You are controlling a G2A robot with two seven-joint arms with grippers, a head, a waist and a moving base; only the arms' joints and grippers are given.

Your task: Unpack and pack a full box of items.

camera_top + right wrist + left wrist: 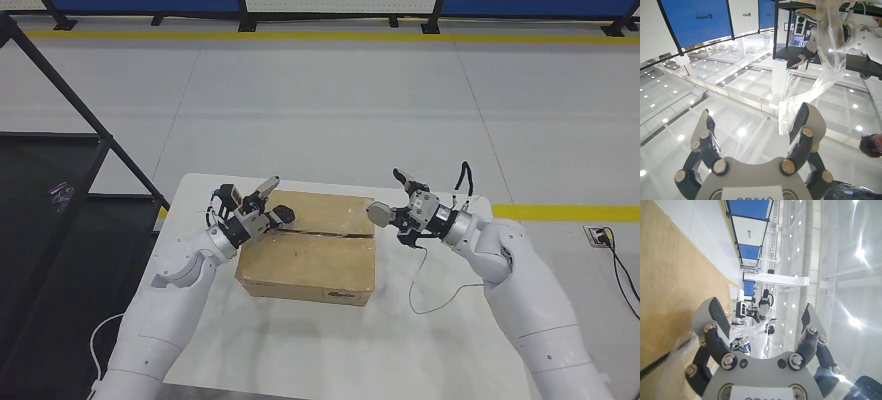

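Peeling the tape point(829, 37) off the box point(310, 255) needs a firm pinch. Your left gripper point(762, 309) and right gripper point(756, 113) are both spread wide, so squeeze first, then pull slowly.

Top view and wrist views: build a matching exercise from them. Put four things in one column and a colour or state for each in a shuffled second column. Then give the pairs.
Things:
1. cardboard box
2. table
3. tape strip
4. left gripper

Colours or states:
A. white
B. fingers open, at the box's left edge
C. brown, flaps shut
D. clear and crumpled

Pairs: 1-C, 2-A, 3-D, 4-B
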